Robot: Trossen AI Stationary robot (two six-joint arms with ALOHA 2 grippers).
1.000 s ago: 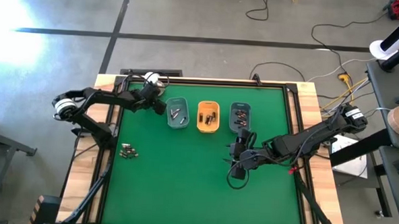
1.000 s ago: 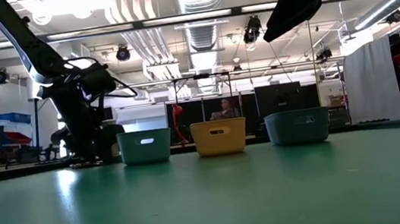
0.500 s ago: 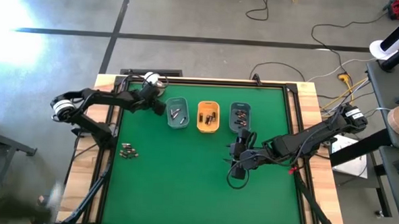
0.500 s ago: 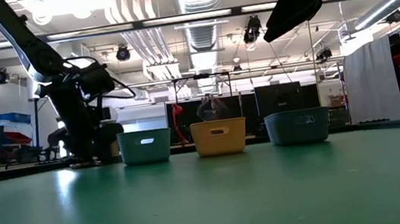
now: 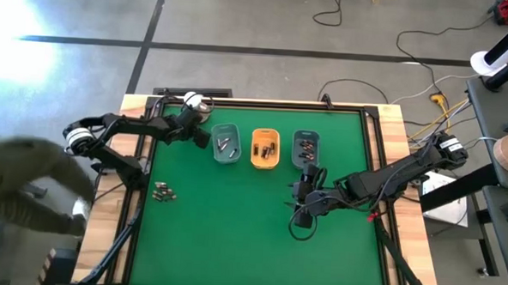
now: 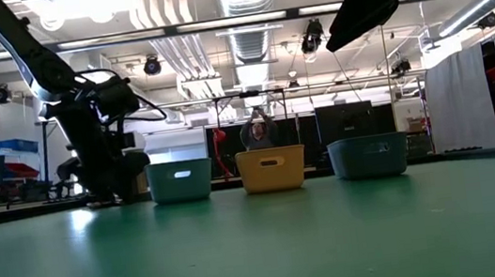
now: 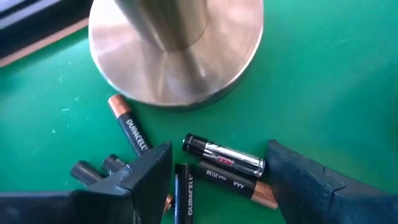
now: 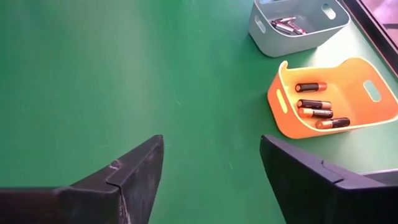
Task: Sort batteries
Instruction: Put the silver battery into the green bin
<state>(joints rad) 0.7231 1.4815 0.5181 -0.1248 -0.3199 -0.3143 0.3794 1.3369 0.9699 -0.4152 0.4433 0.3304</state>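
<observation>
The left gripper (image 7: 214, 180) hangs low over the far left corner of the green tabletop (image 5: 233, 227), jaws spread wide and holding nothing. Between its fingers (image 7: 149, 171) lies a loose cluster of batteries (image 7: 224, 158), black-and-copper ones and one silvery one, just short of the round metal dome (image 7: 177, 53) beyond the jaws. Right of that gripper stand three trays in a row: a teal tray (image 5: 226, 145), an orange tray (image 5: 265, 149) and a grey tray (image 5: 305, 146), each with batteries inside. A further small heap (image 5: 163, 192) lies nearer the left edge. The right gripper (image 8: 208, 168) hovers above bare green, jaws open and empty, the orange and teal trays ahead of it.
</observation>
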